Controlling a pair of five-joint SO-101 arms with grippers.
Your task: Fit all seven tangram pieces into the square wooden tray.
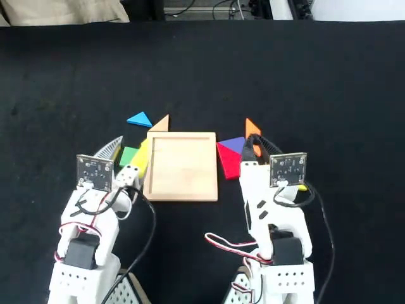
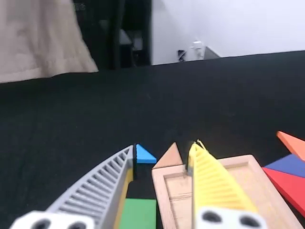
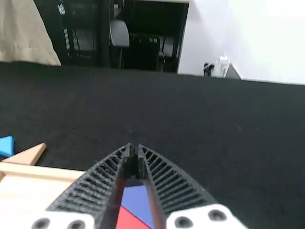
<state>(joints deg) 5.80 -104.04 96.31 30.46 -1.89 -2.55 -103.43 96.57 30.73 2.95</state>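
Note:
The square wooden tray lies between the arms with its inside bare. Beyond its far left corner sit a blue triangle and a tan triangle. A green piece lies left of the tray. My left gripper is open above it, grey finger outward and yellow finger over the tray's left rim. Right of the tray lie a red triangle, a purple piece and an orange parallelogram. My right gripper is shut and empty above the purple piece.
A sliver of yellow shows beside the right arm's camera board. The black tabletop stretches wide beyond the pieces. Furniture and a curtain stand past the table's far edge.

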